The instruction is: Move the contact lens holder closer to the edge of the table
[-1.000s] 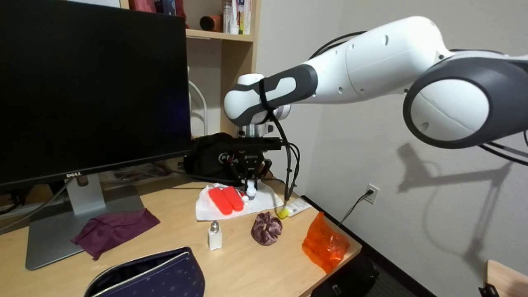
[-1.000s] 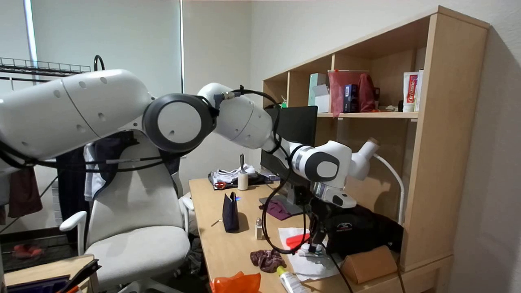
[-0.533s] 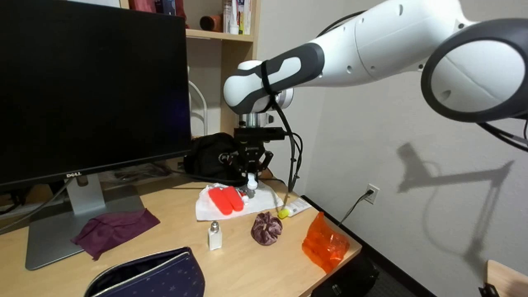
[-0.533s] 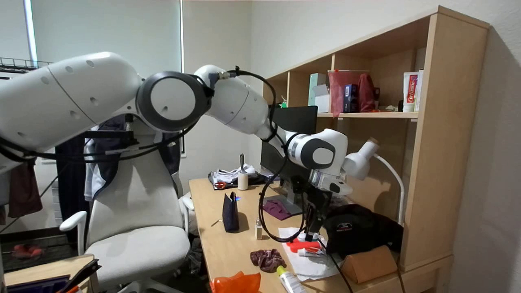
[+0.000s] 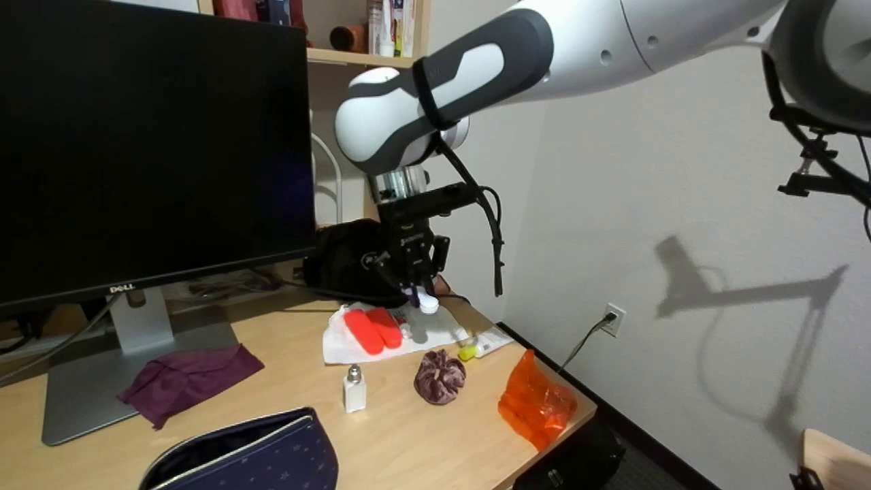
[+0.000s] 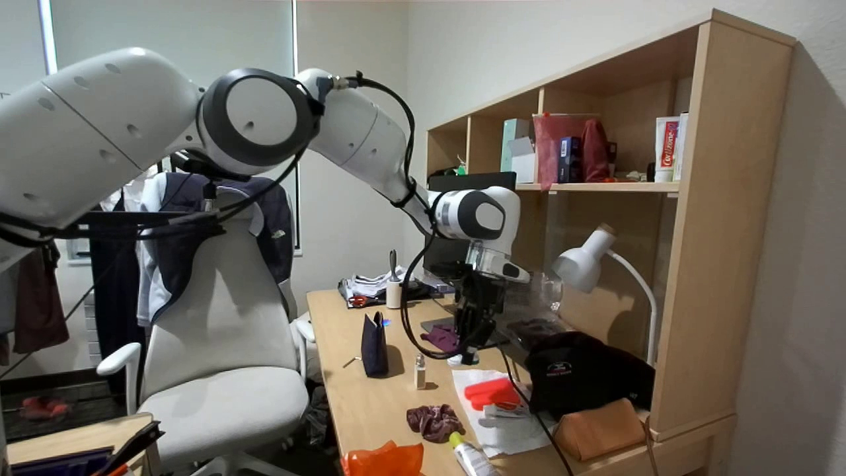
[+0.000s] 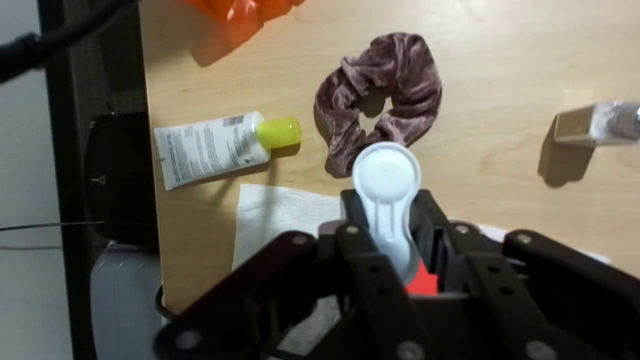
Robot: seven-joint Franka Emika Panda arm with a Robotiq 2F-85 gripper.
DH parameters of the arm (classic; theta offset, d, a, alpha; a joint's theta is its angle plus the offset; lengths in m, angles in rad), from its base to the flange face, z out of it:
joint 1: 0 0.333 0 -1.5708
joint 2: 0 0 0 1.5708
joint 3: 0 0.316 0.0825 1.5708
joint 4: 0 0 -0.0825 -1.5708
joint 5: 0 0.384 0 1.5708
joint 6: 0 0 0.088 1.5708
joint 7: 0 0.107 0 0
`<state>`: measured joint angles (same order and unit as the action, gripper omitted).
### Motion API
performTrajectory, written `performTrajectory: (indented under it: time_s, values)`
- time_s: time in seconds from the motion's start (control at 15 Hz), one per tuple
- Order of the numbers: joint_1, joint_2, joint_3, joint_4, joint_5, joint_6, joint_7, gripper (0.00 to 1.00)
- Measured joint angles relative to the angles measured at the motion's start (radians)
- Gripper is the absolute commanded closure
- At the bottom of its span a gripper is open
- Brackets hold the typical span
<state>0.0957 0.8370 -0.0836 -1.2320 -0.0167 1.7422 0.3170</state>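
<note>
The contact lens holder (image 7: 386, 172) is a small white case with two round ends and a narrow middle. My gripper (image 7: 390, 206) is shut on its narrow middle, one black finger on each side. In both exterior views the holder (image 5: 428, 303) (image 6: 455, 360) hangs from the fingertips of the gripper (image 5: 418, 291) (image 6: 466, 352), off the table (image 5: 415, 435) (image 6: 350, 403). The gripper is slightly tilted in an exterior view. The holder's near end is partly covered by a finger in the wrist view. The light wooden table (image 7: 500, 65) lies below.
A white paper towel (image 5: 340, 344) bears a red case (image 5: 364, 331). Nearby are a white tube (image 7: 207, 150) with a yellow cap, a maroon scrunchie (image 5: 440, 378), a white bottle (image 5: 354, 390), an orange bag (image 5: 536, 401) and a navy pouch (image 5: 258, 456). A monitor (image 5: 156, 156) and black bag (image 6: 588, 370) stand behind.
My gripper has risen from the paper towel with the holder in it. It has since shifted left in an exterior view and tilted. The other objects on the table stay put.
</note>
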Motion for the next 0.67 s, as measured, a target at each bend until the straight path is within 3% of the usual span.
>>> performTrajectory:
  time_s: [0.07,0.13,0.4,0.47,0.67]
  values:
    - [0.017,-0.018,0.004,-0.016,-0.022,-0.019,-0.018,0.87]
    - [0.035,-0.037,0.01,-0.035,-0.044,-0.033,-0.038,0.72]
    - [0.082,-0.074,0.018,-0.08,-0.101,-0.051,-0.065,0.72]
    - [0.081,-0.075,0.017,-0.083,-0.103,-0.051,-0.069,0.87]
    - [0.075,-0.074,0.021,-0.085,-0.104,-0.049,-0.088,0.87]
